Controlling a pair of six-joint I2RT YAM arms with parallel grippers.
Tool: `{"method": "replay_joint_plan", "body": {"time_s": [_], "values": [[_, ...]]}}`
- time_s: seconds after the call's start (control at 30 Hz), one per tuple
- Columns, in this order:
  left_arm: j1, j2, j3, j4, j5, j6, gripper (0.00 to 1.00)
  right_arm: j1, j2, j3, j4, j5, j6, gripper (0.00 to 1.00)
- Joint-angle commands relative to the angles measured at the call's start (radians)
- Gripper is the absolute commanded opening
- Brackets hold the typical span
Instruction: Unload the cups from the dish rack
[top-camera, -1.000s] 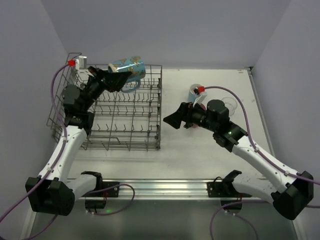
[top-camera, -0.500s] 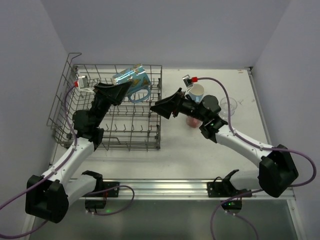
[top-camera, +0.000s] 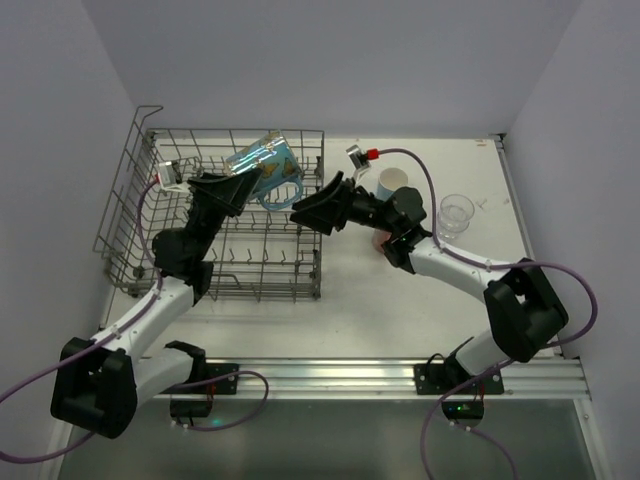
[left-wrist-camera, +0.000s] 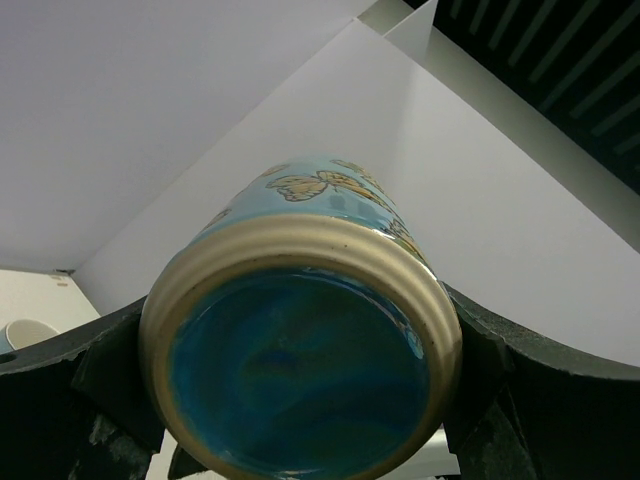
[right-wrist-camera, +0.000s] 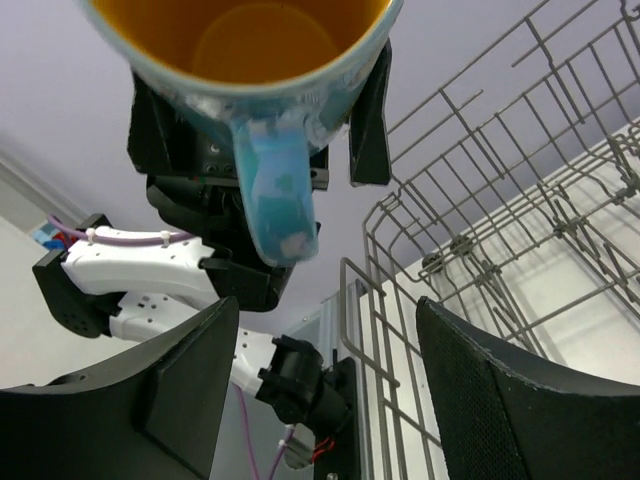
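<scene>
Your left gripper (top-camera: 238, 183) squeezes the blue mug (top-camera: 262, 158) above the dish rack (top-camera: 120, 230). Your right gripper (top-camera: 308, 212) is wide open near its handle.

In the left wrist view we see only the bottom and part of the side of the blue mug (left-wrist-camera: 300, 385). Its handle and mouth are hidden behind it. The left gripper's fingers (left-wrist-camera: 105, 378) are cut off at the bottom edge. In the right wrist view the top edge cuts off the mug's far rim, and the dish rack (right-wrist-camera: 432, 266) runs off the right side. From above, the right arm (top-camera: 450, 262) hides most of the pink tumbler (top-camera: 378, 243).
</scene>
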Motion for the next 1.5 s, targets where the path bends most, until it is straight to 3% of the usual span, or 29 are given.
{"method": "replay_joint_plan", "body": {"time_s": [0.0,0.87,1.47], "values": [[-0.025,-0.002,0.02,0.198,-0.059,-0.024,0.0,0.004,0.036,0.088,0.074,-0.045,0.014,0.73],[-0.101,0.067,0.019,0.272,-0.084,-0.024,0.0,0.029,0.119,0.223,-0.003,-0.048,0.019,0.49],[-0.101,0.045,-0.006,0.269,-0.078,-0.025,0.0,0.027,0.096,0.212,-0.049,-0.022,-0.013,0.43]]}}
